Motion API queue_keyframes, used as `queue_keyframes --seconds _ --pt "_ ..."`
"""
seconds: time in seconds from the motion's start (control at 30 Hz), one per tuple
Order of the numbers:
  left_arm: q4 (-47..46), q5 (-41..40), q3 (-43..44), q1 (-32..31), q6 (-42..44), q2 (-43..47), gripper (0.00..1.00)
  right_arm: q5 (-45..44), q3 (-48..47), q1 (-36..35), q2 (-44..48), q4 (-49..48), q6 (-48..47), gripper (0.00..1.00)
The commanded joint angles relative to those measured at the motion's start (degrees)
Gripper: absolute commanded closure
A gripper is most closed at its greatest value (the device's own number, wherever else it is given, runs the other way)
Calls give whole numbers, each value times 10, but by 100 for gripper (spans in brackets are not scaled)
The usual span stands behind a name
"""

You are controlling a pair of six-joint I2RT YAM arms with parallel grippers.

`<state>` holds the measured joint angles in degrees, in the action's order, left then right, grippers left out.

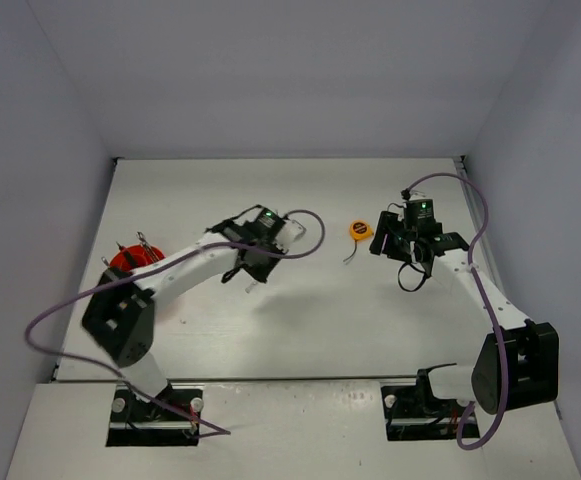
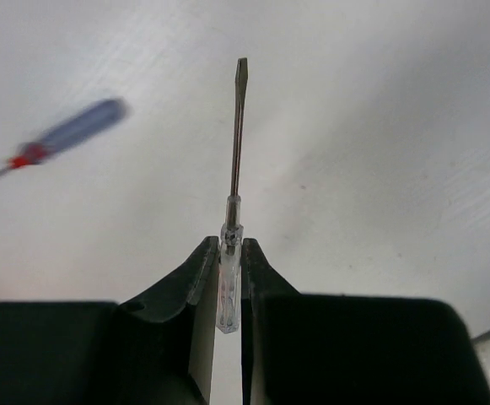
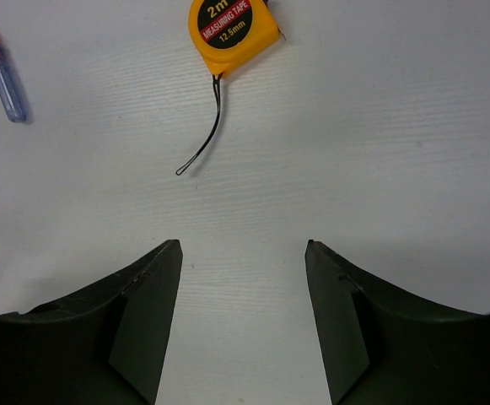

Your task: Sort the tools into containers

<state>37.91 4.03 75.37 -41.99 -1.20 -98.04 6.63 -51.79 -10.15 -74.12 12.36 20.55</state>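
My left gripper (image 2: 230, 245) is shut on the clear handle of a small flat-blade screwdriver (image 2: 238, 126), whose metal shaft sticks out ahead of the jaws above the table. In the top view this gripper (image 1: 250, 268) hangs over the table's left middle. A blue-and-red-handled screwdriver (image 2: 59, 139) lies blurred to its left. My right gripper (image 3: 243, 245) is open and empty above the table. A yellow tape measure (image 3: 228, 29) with a black cord lies ahead of it; it also shows in the top view (image 1: 360, 230). The orange-red tub (image 1: 130, 262) stands at the left, partly hidden by my left arm.
A blue-and-red screwdriver (image 3: 0, 72) lies at the upper left of the right wrist view. Thin tools stick up from the tub. White walls enclose the table on three sides. Purple cables loop from both arms.
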Motion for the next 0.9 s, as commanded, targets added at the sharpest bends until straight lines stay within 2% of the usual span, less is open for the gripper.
queue_keyframes --seconds 0.0,0.13,0.43,0.6,0.87 --pt "-123 -34 -71 89 -18 183 100 35 -41 1 -11 -21 -10 43" --pt "-168 -48 -142 154 8 286 100 68 -47 -1 -20 -34 -10 44" --pt "-279 -78 -284 295 98 428 100 99 -42 -5 -26 -46 -23 45" --pt "-282 -44 -293 369 88 429 100 109 -40 -7 -28 -52 -24 46" --pt "-286 -9 -302 390 72 396 100 114 -34 -7 -21 -58 -25 46"
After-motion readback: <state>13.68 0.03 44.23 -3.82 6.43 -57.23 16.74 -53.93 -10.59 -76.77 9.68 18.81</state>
